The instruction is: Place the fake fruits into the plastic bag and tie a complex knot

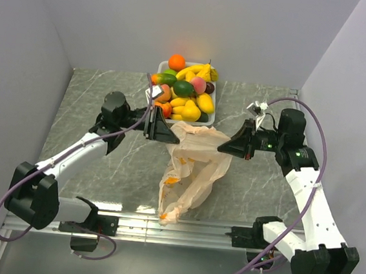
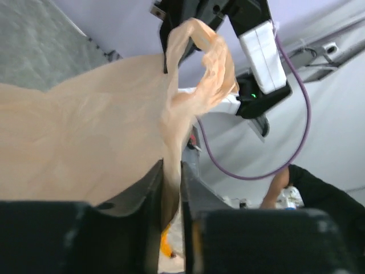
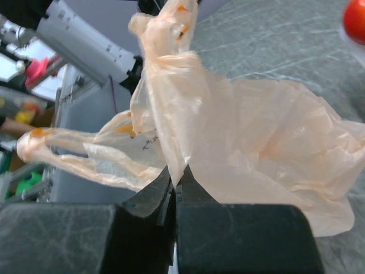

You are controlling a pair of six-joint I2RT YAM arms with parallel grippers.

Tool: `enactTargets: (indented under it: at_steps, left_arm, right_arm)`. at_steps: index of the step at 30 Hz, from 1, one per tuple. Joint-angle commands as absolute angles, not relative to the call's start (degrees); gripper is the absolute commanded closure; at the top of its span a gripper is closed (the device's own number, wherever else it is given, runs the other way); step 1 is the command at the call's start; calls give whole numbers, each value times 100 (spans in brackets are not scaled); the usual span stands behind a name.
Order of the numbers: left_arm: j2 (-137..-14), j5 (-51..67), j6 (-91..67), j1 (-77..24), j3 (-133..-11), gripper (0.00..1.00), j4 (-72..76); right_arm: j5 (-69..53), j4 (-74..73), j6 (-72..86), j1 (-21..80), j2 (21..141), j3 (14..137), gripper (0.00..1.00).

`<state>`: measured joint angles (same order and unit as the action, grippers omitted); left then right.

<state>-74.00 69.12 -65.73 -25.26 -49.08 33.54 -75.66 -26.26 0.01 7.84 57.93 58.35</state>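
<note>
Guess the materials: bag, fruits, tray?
Plastic bag: thin plastic film, translucent peach. It is crinkled and creased, and light shows through it in the wrist views.
Fake fruits: probably hard moulded plastic, with glossy skins and bright highlights.
Tray: white and smooth, likely plastic, though the look leaves that open.

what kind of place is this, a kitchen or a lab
Probably a robot lab, not a kitchen: left arm and right arm bolted to a rail, plain white walls boxing in the table, and a tray of fake fruits.

Bright, even light; blurry wrist foregrounds
</note>
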Motion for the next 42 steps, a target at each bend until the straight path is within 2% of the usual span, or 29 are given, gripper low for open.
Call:
enactTargets:
  at_steps: [1, 3, 4, 5, 6, 7, 8, 9, 13, 18, 21, 29, 32, 34, 35, 36, 39, 42]
  left_arm:
    - [-7304, 6883, -5427, -2232, -5711, 76, 1561]
    - [-7164, 6505, -4223, -2232, -6211, 63, 254]
    - [-7111, 6391, -3436, -2232, -6362, 44, -258]
    - [-7058, 5998, -3054, -2241, -6485, 42, -664]
    - [-6936, 5777, -2702, -2241, -6608, 33, -1042]
    - [-6865, 5548, -2159, -2250, -6609, 17, -1681]
    - [-6803, 5137, -1927, -2285, -6609, 14, -1957]
    - [-6707, 4872, -1707, -2329, -6592, 2, -2273]
    - [-6443, 4071, -986, -2723, -6293, 1, -2987]
    - [-6441, 3034, -940, -3813, -6091, 1, -3295]
    - [-6688, 3321, -871, -3937, -6030, 1, -3428]
    - [-6760, 2979, -502, -4025, -5661, 1, -3726]
    - [-6593, 3042, -80, -4095, -5511, 6, -3736]
    - [-6565, 3014, 43, -4122, -5440, 17, -3700]
    - [-6539, 2997, 131, -4122, -5449, 18, -3683]
    - [-6487, 2910, 45, -4122, -5458, 18, -3596]
    - [-6118, 2199, -385, -4078, -5458, 3, -2920]
    - [-6108, 2013, -509, -3955, -5545, 1, -2558]
  right_arm:
    - [-7375, -2032, 851, 571, 5617, 5661, 100]
    - [-6833, -1646, 1272, 571, 5494, 5459, 100]
    - [-6646, -1609, 1361, 580, 5476, 5423, 100]
    - [-6531, -1556, 1475, 563, 5476, 5397, 100]
    - [-6261, -1599, 1668, 563, 5510, 5405, 100]
    - [-6136, -1695, 1757, 563, 5546, 5431, 100]
    - [-6083, -1722, 1836, 571, 5581, 5449, 100]
    - [-6012, -1749, 1976, 563, 5642, 5449, 100]
    - [-5634, -1627, 2346, 571, 5686, 5432, 100]
    - [-5476, -1626, 2505, 571, 5748, 5449, 100]
    - [-5397, -1574, 2601, 554, 5678, 5432, 100]
    - [-5563, -1055, 3163, 62, 5493, 5397, 100]
    - [-5765, -985, 3348, -182, 5502, 5301, 100]
    - [-5984, -800, 3550, -246, 5555, 5238, 100]
    - [-6098, -652, 3559, -281, 5598, 5195, 100]
    - [-6187, -642, 3551, -273, 5625, 5194, 100]
    - [-6494, -142, 3726, -272, 5555, 5089, 100]
    - [-6679, -158, 3604, -246, 5563, 5115, 100]
